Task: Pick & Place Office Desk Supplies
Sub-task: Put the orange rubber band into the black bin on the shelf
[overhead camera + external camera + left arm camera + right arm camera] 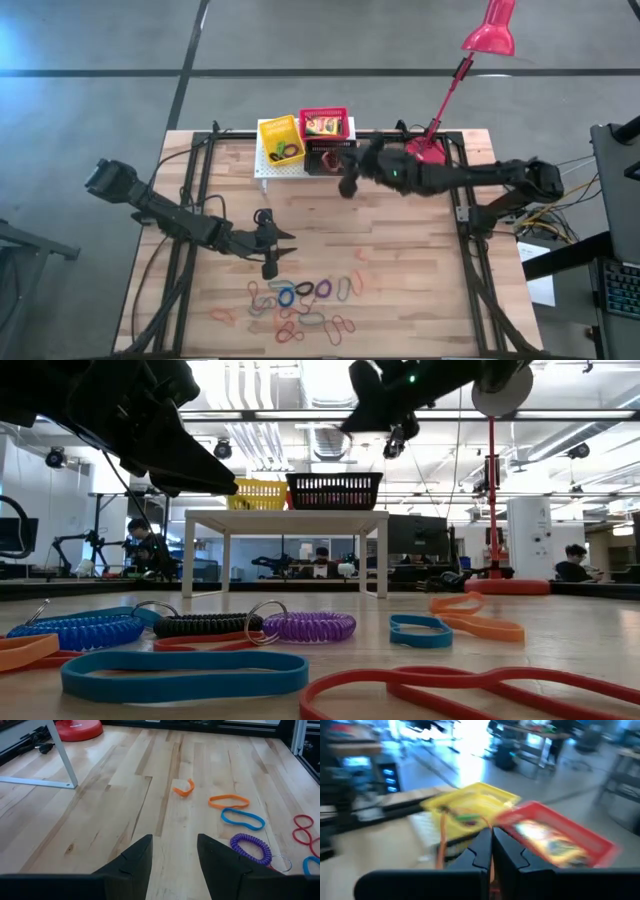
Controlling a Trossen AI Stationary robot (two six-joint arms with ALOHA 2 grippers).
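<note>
Fingers [482, 851] of the right gripper [491, 851] are pressed shut on a thin orange loop [441, 837], which shows only in the right wrist view, hanging down beside them. From above, that right gripper [348, 184] sits at the right end of the small white stand [268, 169], and whatever it carries is too small to make out there. Beyond it the wrist view takes in the yellow basket [470, 810] and the red basket [560, 837], the latter holding a yellow-green crayon box [545, 836]; the black basket [334, 490] shows from above and from table height, standing on the stand next to the yellow one.

The left gripper [175, 852] stands with its fingers apart and nothing between them, above bare wooden table [100, 815]. The overhead view puts it [274, 243] near the middle of the table, just behind the scatter of loops [300, 305] along the front edge. Its wrist view picks out the near ones: a curled orange scrap [184, 787], an orange band [228, 801], a blue band [243, 818], a purple coiled loop [251, 847] and red loops [303, 830]. The low view adds a black coil [205, 625] and a blue coil [75, 630] lying beside the purple one, with flat blue and red bands closer in.

The red desk lamp [470, 60] rises from the table's back right corner; its base [78, 729] also appears in the left wrist view. People sit at desks in the room behind.
</note>
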